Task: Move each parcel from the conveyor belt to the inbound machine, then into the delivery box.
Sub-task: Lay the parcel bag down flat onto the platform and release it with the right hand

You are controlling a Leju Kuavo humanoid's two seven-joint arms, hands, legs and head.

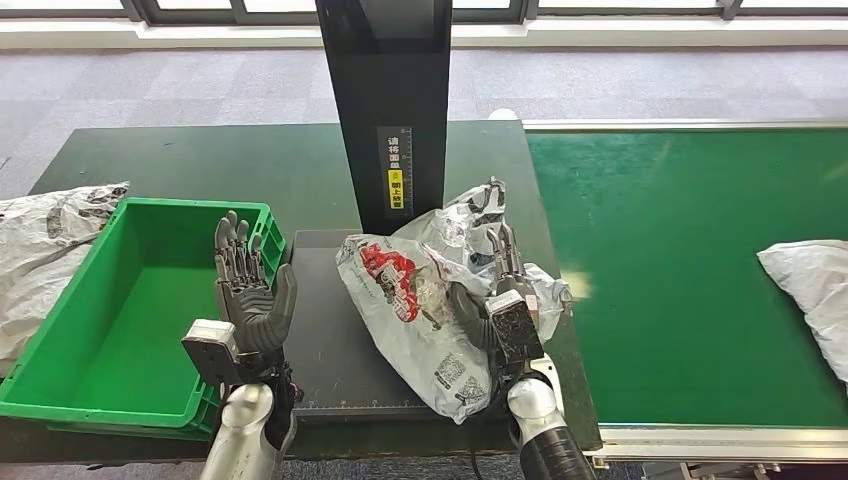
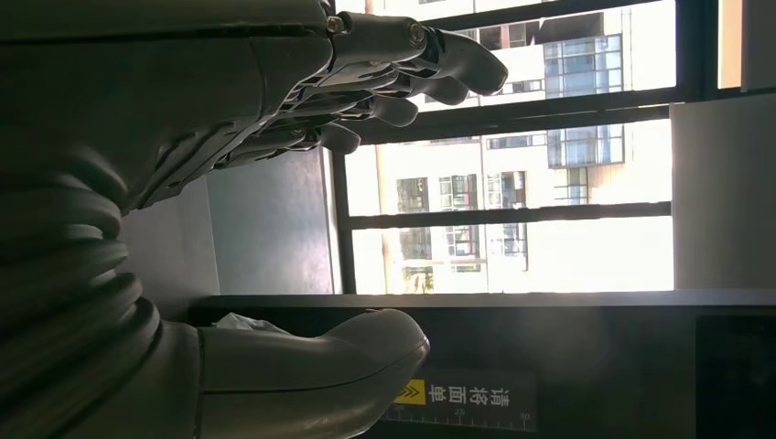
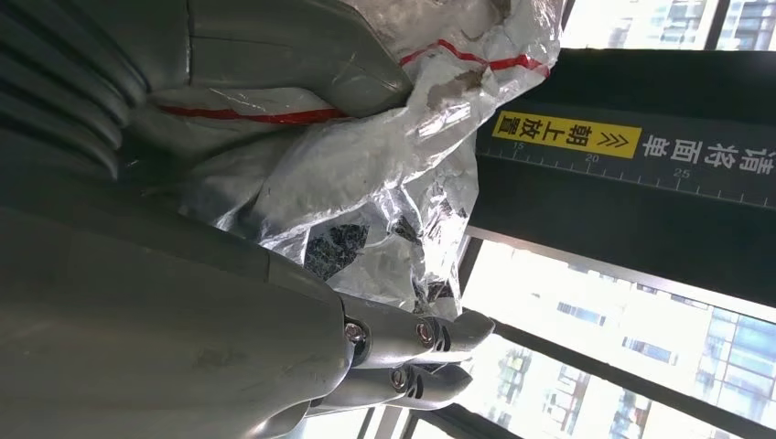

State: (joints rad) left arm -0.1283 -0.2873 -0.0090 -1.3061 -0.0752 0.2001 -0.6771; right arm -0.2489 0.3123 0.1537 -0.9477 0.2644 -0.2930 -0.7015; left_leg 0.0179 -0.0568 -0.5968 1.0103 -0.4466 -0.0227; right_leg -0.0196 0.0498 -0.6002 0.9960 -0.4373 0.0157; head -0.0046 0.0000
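Gripping the parcel (image 1: pixel 425 300) loosely, my right hand (image 1: pixel 497 290) is risking slippage; my left hand (image 1: pixel 248 290) is waiting spread beside it.

Layout relative to the flat black scanning platform (image 1: pixel 325 330) of the inbound machine. The machine's tall black post (image 1: pixel 385 100) rises from the platform's rear edge. A crinkled white plastic parcel with red print (image 1: pixel 420 300) lies on the platform's right part and overhangs its right edge; the right hand (image 1: pixel 497 270) is open against the parcel's right side. The green rectangular plastic box (image 1: pixel 135 305) sits just left of the platform, with the left hand (image 1: pixel 245 290) raised over the box's right rim. A white printed bag (image 1: pixel 45 250) lies left of the box. The green conveyor belt (image 1: pixel 670 270) runs right of the platform, a white bagged parcel (image 1: pixel 815 285) lying on the belt's far right.
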